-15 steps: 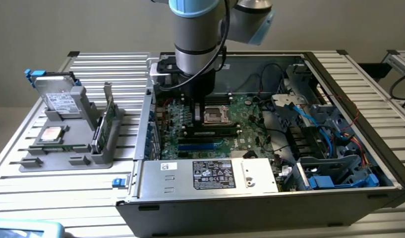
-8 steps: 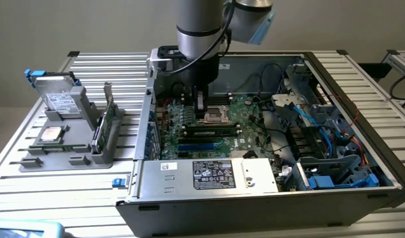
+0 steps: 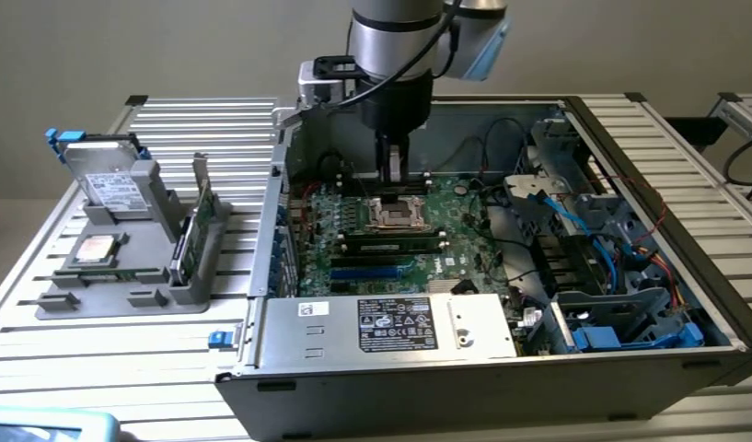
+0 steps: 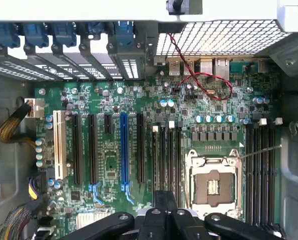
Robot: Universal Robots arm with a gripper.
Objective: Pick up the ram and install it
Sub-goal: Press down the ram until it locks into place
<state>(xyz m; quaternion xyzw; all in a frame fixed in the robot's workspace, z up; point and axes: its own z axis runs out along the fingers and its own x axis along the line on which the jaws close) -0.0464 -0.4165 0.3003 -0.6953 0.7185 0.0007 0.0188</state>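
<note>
My gripper hangs inside the open computer case, just above the motherboard and beside the empty processor socket. Its dark fingers are shut together, and I see nothing between them. In the wrist view the gripper hovers over the black memory slots next to the socket. A thin green strip that looks like the ram lies flat on the grey fixture outside the case, at the exterior view's left, far from the gripper.
The fixture also carries a hard drive, a square silver processor chip and an upright green card. Cables, a drive cage and the power supply crowd the case. Red wires cross the board.
</note>
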